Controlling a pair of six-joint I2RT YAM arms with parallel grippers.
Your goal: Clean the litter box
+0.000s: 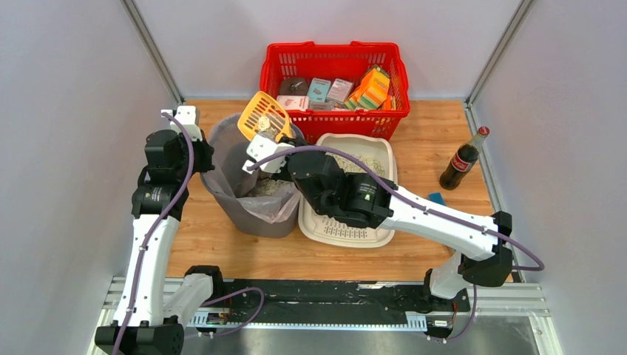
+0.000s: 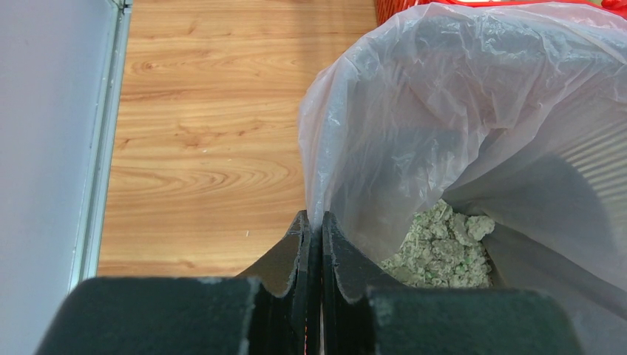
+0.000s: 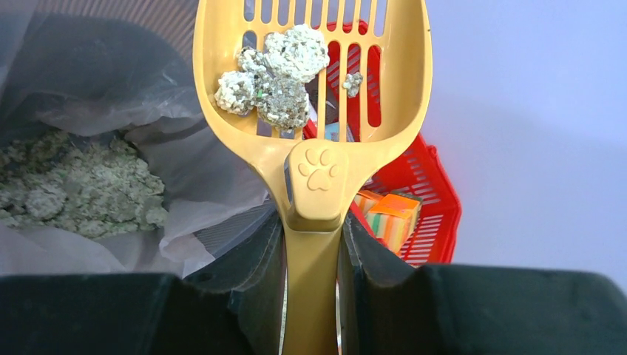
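Observation:
The cream-white litter box (image 1: 382,151) lies on the table right of the grey bin (image 1: 255,216), partly under my right arm. My right gripper (image 3: 311,225) is shut on the handle of a yellow slotted scoop (image 3: 314,81), which carries a few grey clumps (image 3: 277,74) and is held above the bin's far rim (image 1: 264,117). My left gripper (image 2: 313,222) is shut on the edge of the bin's clear bag (image 2: 458,111) at the bin's left side (image 1: 194,151). Greenish-grey clumps (image 2: 444,248) lie inside the bag.
A red mesh basket (image 1: 334,85) with boxes and sponges stands behind the bin and litter box. A cola bottle (image 1: 463,159) stands at the right, with a small blue object (image 1: 436,197) beside it. Grey walls close in on both sides.

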